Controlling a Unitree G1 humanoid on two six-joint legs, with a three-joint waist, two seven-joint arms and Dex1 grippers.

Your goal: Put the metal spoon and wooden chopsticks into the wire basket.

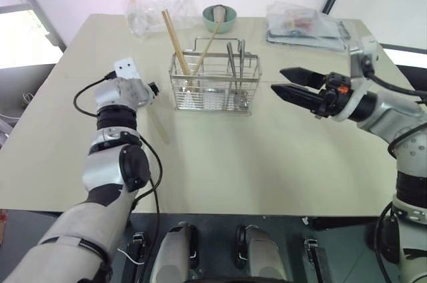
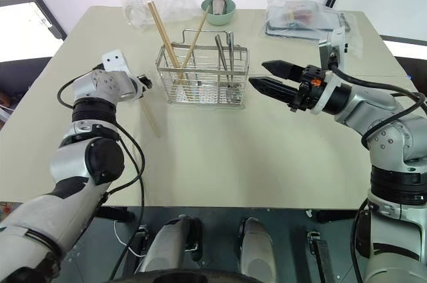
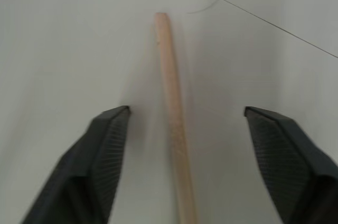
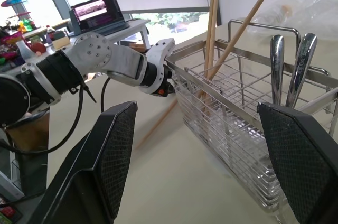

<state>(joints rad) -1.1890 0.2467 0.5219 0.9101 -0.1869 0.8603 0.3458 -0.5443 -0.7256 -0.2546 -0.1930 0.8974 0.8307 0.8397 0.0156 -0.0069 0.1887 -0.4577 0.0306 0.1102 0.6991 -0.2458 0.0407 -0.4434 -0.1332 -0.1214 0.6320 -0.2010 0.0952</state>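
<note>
Wooden stick on table: head views show one of the wooden chopsticks (image 2: 151,117) lying loose on the table (image 2: 267,149), just left of the wire basket (image 2: 200,76)
Basket contents: other chopsticks lean upright in its left part; two shiny metal handles, likely including the metal spoon (image 1: 231,63), stand in its right part
Left gripper (image 2: 141,84): low over the loose stick's far end
Right gripper (image 1: 288,83): hovers right of the basket, fingers well apart, holding nothing
Left wrist view: the stick runs lengthwise between the two black fingers (image 3: 108,150); jaws apart, not touching it, nothing gripped
Right wrist view: basket near, left arm beside it, loose stick on the table between
Risk: the stick lies nearer one finger, so closing jaws may roll it sideways; gripped near its end it may droop and catch the basket rim
</note>
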